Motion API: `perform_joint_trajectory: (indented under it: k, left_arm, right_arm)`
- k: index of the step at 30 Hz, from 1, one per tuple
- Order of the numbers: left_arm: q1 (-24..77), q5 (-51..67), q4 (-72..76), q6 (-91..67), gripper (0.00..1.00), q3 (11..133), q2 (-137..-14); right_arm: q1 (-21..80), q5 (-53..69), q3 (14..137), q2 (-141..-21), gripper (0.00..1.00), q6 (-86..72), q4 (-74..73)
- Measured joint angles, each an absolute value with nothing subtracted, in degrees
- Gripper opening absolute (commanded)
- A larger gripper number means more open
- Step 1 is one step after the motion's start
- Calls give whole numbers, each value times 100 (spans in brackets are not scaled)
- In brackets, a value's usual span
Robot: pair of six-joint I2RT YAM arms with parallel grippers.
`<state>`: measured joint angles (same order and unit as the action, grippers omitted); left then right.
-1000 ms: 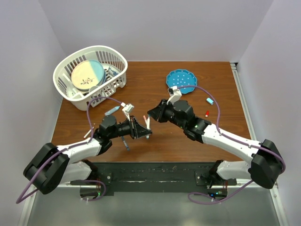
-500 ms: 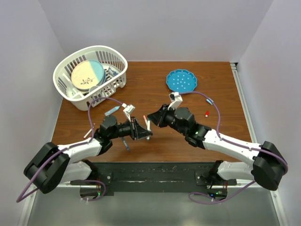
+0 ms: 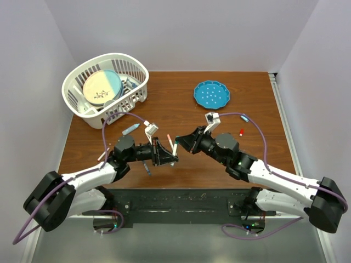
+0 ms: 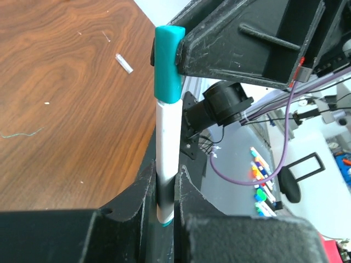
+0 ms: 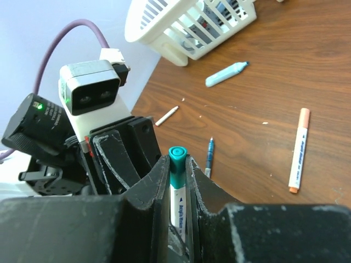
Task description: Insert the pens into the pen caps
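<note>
The white pen [image 4: 165, 148] stands roughly upright above the middle of the counter [image 4: 66, 82], shared between my two tools. My left tool [image 4: 165, 183] is pinching its lower barrel. My right tool [image 5: 177, 167] is pressed against both sides of the teal cap [image 4: 168, 63] at its top. The cap is already over the tip, though I cannot tell whether it is fully home, so I judge this to be the seating step for this pen. Next I should push the two tools toward each other straight along the barrel without letting it tilt, then let go with one side and lay the pen down. A light blue pen [image 5: 226, 73], a salmon-ended pen [image 5: 298, 148] and a dark blue pen [image 5: 209, 156] lie on the counter around the tools. A red cap [image 3: 241, 131] lies well off to the right.
</note>
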<state>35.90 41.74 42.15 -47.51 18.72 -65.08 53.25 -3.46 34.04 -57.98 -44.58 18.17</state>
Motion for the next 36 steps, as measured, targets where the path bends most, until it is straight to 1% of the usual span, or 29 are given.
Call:
perform_joint_trajectory:
  k: [4,11,13,16,20,23,24,25,27,28,29,30,31,32,35,36]
  left_arm:
    - [3605,4169,3907,-4506,0,1988,-6528]
    - [3607,3959,2847,-3916,0,2410,-6626]
    - [3579,3577,2764,-3815,0,2526,-6632]
    - [3450,3129,2818,-3721,0,2827,-6639]
    - [3439,2906,2856,-3588,0,2991,-6641]
    - [3441,2832,2779,-3505,0,2991,-6641]
    - [3441,2823,2766,-3479,0,2991,-6641]
    - [3441,2805,2753,-3452,0,2991,-6641]
    - [3441,2792,2707,-3374,0,2989,-6617]
    - [3441,2792,2676,-3339,0,2987,-6593]
    - [3441,2792,2648,-3326,0,2978,-6554]
    - [3441,2801,2644,-3317,0,2954,-6499]
    - [3439,2810,2641,-3315,0,2921,-6442]
    - [3441,2838,2637,-3312,0,2867,-6340]
    - [3441,2998,2650,-3317,0,2749,-6093]
    - [3441,3070,2652,-3319,0,2720,-6018]
  right_arm:
    - [5417,-541,3413,-5793,0,-4460,1691]
    - [5529,-1011,3684,-5972,0,-4425,1092]
    - [5660,-882,3745,-6036,0,-4412,797]
    - [6114,-574,3752,-6305,0,-4403,320]
    - [6274,-475,3798,-6611,0,-4405,-108]
    - [6274,-508,3804,-6587,0,-4407,-292]
    - [6274,-528,3809,-6543,2,-4401,-336]
    - [6274,-572,3830,-6488,13,-4390,-414]
    - [6274,-692,3913,-6355,23,-4375,-572]
    - [6274,-803,3988,-6276,36,-4316,-676]
    - [6274,-904,4071,-6189,45,-4261,-742]
    - [6274,-1028,4191,-6088,53,-4176,-834]
    - [6272,-1131,4292,-6023,57,-4125,-895]
    - [6261,-1247,4447,-5951,64,-4023,-943]
    - [6195,-1441,4934,-5924,70,-3774,-1039]
    - [6167,-1498,5131,-5957,70,-3697,-1090]
